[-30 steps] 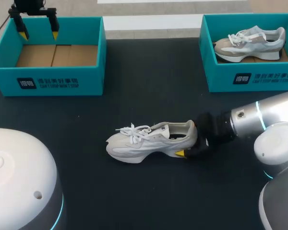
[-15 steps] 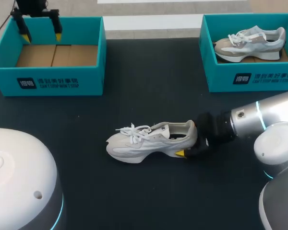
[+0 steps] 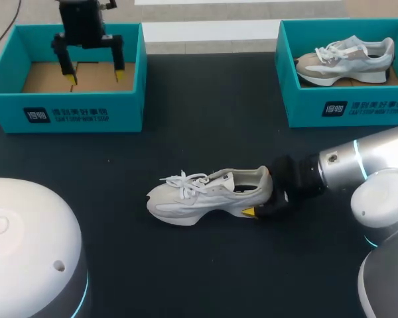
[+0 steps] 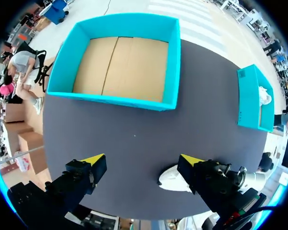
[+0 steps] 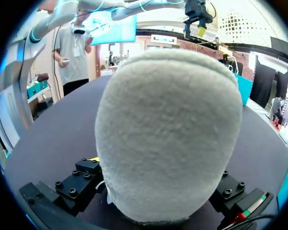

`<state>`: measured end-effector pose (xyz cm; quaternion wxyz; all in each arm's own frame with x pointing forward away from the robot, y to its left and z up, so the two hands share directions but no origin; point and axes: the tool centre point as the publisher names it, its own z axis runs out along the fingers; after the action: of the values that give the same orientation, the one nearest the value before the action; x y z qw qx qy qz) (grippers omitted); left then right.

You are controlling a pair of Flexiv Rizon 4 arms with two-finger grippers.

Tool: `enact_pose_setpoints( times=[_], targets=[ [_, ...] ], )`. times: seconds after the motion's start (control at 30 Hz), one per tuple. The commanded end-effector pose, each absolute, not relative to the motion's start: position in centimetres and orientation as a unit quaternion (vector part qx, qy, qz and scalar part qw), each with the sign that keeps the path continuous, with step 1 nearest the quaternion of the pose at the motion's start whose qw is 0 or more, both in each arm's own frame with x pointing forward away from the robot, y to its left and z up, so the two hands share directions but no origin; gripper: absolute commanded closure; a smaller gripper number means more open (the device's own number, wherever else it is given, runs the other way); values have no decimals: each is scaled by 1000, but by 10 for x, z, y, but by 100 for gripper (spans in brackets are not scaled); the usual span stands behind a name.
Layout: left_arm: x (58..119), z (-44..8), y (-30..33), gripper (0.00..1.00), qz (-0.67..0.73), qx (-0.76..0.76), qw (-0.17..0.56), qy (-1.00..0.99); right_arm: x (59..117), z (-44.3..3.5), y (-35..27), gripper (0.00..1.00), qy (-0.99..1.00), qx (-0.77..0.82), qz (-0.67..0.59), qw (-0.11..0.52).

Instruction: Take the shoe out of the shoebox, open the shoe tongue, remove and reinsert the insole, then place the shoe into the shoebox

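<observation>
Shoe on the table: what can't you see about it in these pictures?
Insole: head view, too dark inside the shoe to tell.
Laces and toe: right wrist view, the heel fills it.
Most of the shoe: left wrist view, the left end effector's finger covers all but the toe.

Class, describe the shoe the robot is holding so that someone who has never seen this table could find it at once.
On the dark table, an empty teal box stands far left and a second box far right. The shoe stands outside both, on the tabletop near the middle, its heel in the right gripper. Its pale look-alike, the other shoe, sits inside the second box.
</observation>
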<state>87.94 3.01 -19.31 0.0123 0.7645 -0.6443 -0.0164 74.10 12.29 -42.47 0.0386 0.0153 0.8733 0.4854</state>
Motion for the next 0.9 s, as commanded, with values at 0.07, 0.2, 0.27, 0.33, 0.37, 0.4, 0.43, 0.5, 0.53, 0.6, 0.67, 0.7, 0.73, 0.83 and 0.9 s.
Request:
enact_pose_setpoints(
  times=[0.07, 0.2, 0.27, 0.33, 0.37, 0.4, 0.43, 0.5, 0.53, 0.6, 0.67, 0.7, 0.73, 0.83, 0.9],
  targets=[
    [839, -192, 14, 0, 15, 765, -10, -643, 742, -426, 124, 100, 874, 16, 484, 39],
    [832, -193, 6, 0, 15, 769, -13, -639, 742, -426, 124, 100, 874, 16, 484, 39],
    [832, -193, 6, 0, 15, 769, -13, -639, 742, -426, 124, 100, 874, 16, 484, 39],
    [832, -193, 6, 0, 15, 769, -13, -639, 742, -426, 124, 100, 874, 16, 484, 39],
    [832, -193, 6, 0, 15, 769, -13, -639, 742, -426, 124, 100, 874, 16, 484, 39],
    [832, -193, 6, 0, 15, 769, -13, -639, 742, -426, 124, 100, 874, 16, 484, 39],
    [832, -193, 6, 0, 15, 769, -13, -639, 742, -426, 124, 100, 874, 16, 484, 39],
    [832, -193, 6, 0, 15, 769, -13, -639, 742, -426, 124, 100, 874, 16, 484, 39],
    [832, -193, 6, 0, 15, 769, -13, -639, 742, -426, 124, 100, 874, 16, 484, 39],
    [832, -193, 6, 0, 15, 769, -13, -639, 742, -426, 124, 100, 874, 16, 484, 39],
    [832, -193, 6, 0, 15, 769, -13, -639, 742, -426, 124, 100, 874, 16, 484, 39],
    [832, -193, 6, 0, 15, 769, -13, -639, 742, -426, 124, 100, 874, 16, 484, 39],
    [832, -193, 6, 0, 15, 769, -13, -639, 742, -426, 124, 100, 874, 16, 484, 39],
    [815, -196, -4, 0, 9, 758, -15, -652, 742, -426, 124, 100, 874, 16, 484, 39],
    [802, -197, -11, 0, 3, 752, -2, -659, 742, -426, 124, 100, 874, 16, 484, 39]
  ],
)
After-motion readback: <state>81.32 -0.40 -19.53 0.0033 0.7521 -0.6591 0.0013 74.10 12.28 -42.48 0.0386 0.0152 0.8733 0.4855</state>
